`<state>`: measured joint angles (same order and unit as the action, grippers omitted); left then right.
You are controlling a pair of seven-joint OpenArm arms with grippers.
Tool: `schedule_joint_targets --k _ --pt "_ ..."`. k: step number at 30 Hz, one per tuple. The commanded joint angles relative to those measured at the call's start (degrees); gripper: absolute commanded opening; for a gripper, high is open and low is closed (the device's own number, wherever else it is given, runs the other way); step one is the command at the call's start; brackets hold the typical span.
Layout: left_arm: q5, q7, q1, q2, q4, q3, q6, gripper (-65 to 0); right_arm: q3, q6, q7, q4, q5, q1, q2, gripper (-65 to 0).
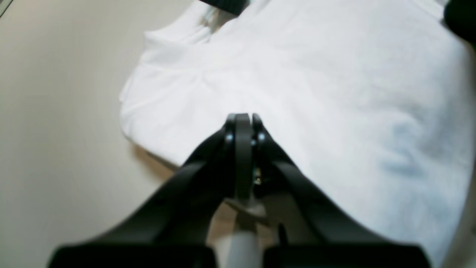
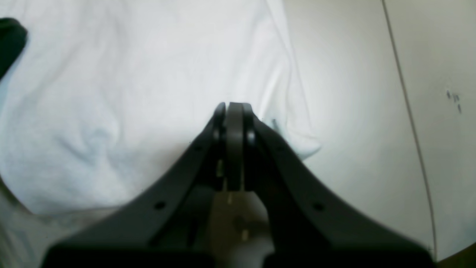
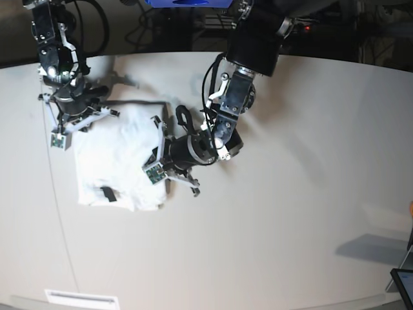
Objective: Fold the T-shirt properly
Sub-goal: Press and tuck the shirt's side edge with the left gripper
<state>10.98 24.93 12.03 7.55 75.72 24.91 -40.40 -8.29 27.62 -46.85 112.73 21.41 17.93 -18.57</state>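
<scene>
The white T-shirt lies folded into a rough rectangle at the table's left, plain side up, with a small black tag near its front edge. Faint blue print shows through the cloth in the left wrist view. My left gripper is shut, its tips over the shirt near one side edge; in the base view it is at the shirt's right edge. My right gripper is shut over the shirt near a folded corner; in the base view it is at the far left corner. No cloth shows between either pair of jaws.
The pale table stretches wide to the right and front of the shirt. A thin seam line runs across the table to the left of the shirt in the base view. Cables and dark equipment stand beyond the far edge.
</scene>
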Motion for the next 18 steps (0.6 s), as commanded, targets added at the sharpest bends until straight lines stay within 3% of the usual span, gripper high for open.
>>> schedule_joint_targets --k 1,8,12,18 --pt "-0.7 -1.4 1.8 0.3 -0.8 0.1 0.4 -65.0 0.3 -0.1 1.2 0.7 -0.4 0.2 -0.4 -65.0" --pt "-0.8 -5.2 5.9 -0.7 -9.0 0.5 0.4 -65.0 0.3 -0.1 1.4 -2.7 -0.4 1.4 -0.4 -65.0" --pt "-0.7 -5.4 7.7 -0.7 -11.1 0.1 0.4 -65.0 0.3 -0.1 4.9 -4.8 -0.4 2.4 -0.4 -65.0" --pt "-1.1 -5.4 10.4 -1.4 -14.1 -0.1 0.4 -65.0 0.2 -0.1 5.7 -8.5 -0.4 2.7 -0.4 -65.0"
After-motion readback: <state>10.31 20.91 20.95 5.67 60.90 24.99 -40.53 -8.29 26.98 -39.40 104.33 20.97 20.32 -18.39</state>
